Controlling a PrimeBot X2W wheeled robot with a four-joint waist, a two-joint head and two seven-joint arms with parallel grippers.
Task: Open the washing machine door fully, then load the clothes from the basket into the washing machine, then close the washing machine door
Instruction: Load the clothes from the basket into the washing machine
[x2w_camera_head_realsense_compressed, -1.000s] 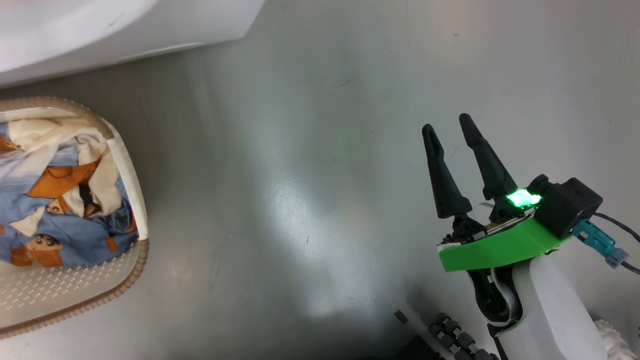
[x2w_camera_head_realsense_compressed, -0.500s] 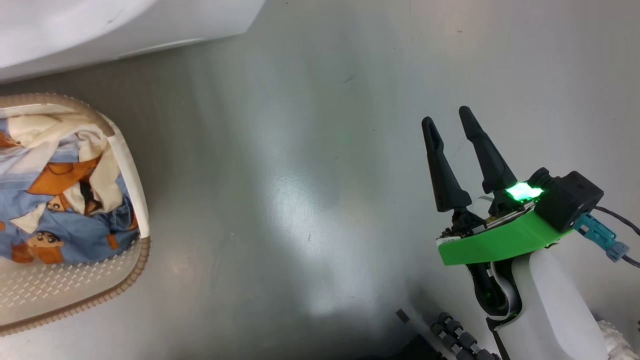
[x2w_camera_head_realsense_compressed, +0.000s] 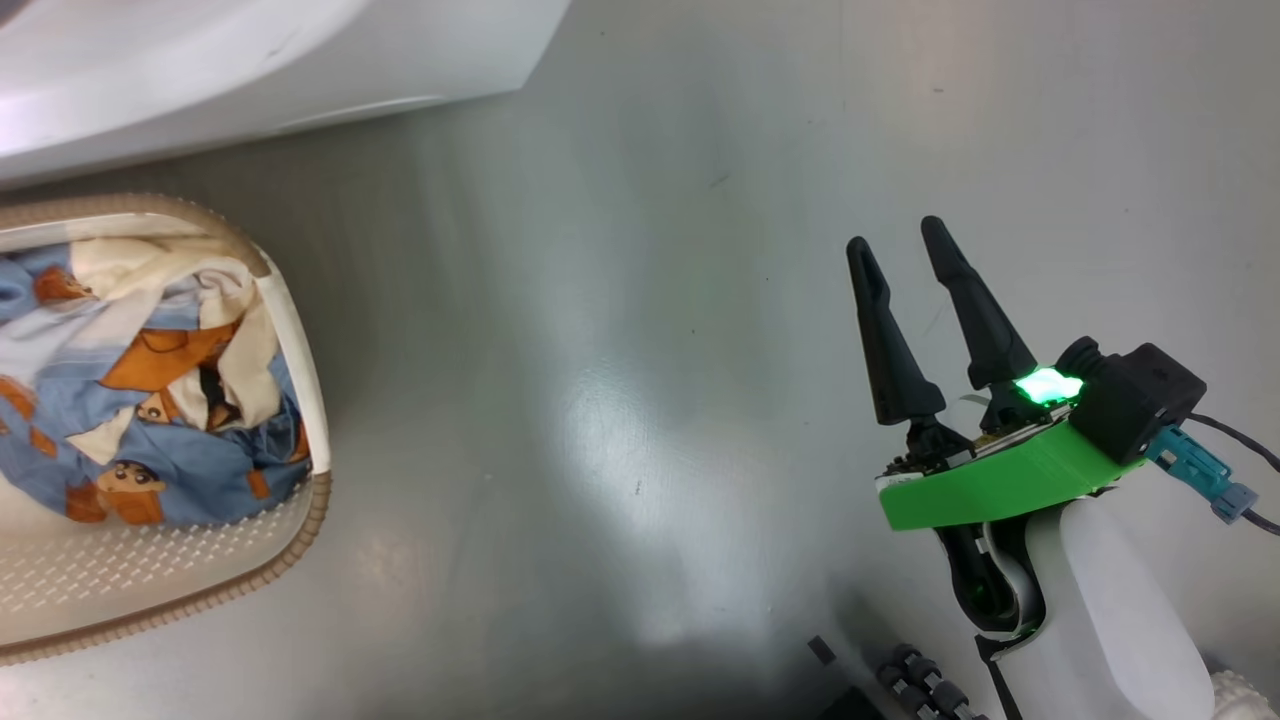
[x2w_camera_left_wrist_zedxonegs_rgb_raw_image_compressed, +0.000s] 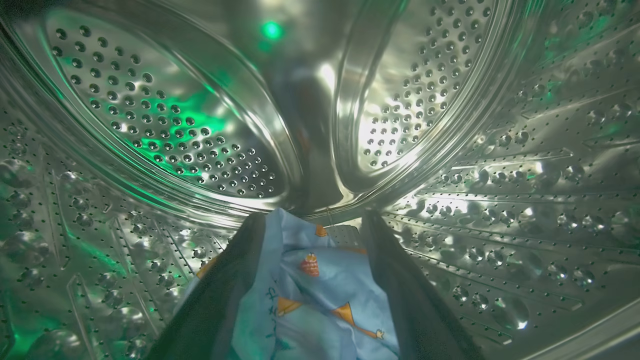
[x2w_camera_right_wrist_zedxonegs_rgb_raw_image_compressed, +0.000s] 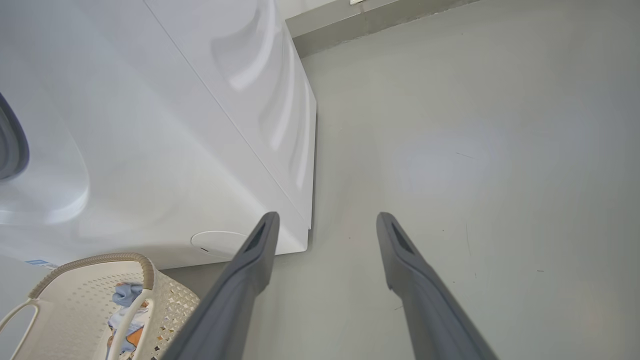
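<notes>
Inside the washing machine's steel perforated drum (x2w_camera_left_wrist_zedxonegs_rgb_raw_image_compressed: 175, 130), my left gripper (x2w_camera_left_wrist_zedxonegs_rgb_raw_image_compressed: 312, 217) is open, its two fingers spread wide. A light-blue printed garment (x2w_camera_left_wrist_zedxonegs_rgb_raw_image_compressed: 320, 290) lies between them on the drum floor. More clothes (x2w_camera_head_realsense_compressed: 170, 400), light blue with orange figures and white parts, fill the cream basket (x2w_camera_head_realsense_compressed: 300, 530) at the left of the head view. The white washing machine (x2w_camera_head_realsense_compressed: 250, 50) stands just behind the basket. My right gripper (x2w_camera_head_realsense_compressed: 895, 235) hangs open and empty over the grey floor, well to the right of the basket. The washing machine door is out of view.
In the right wrist view, the machine's white side panel (x2w_camera_right_wrist_zedxonegs_rgb_raw_image_compressed: 175, 125) rises left of the open right gripper (x2w_camera_right_wrist_zedxonegs_rgb_raw_image_compressed: 326, 217), with the basket (x2w_camera_right_wrist_zedxonegs_rgb_raw_image_compressed: 100, 259) at the lower left. Bare grey floor (x2w_camera_head_realsense_compressed: 620, 400) lies between basket and right arm. A wall base (x2w_camera_right_wrist_zedxonegs_rgb_raw_image_compressed: 380, 20) runs along the far side.
The whole head picture has shifted a little to the right, so the camera has moved. My right gripper stays open over the floor.
</notes>
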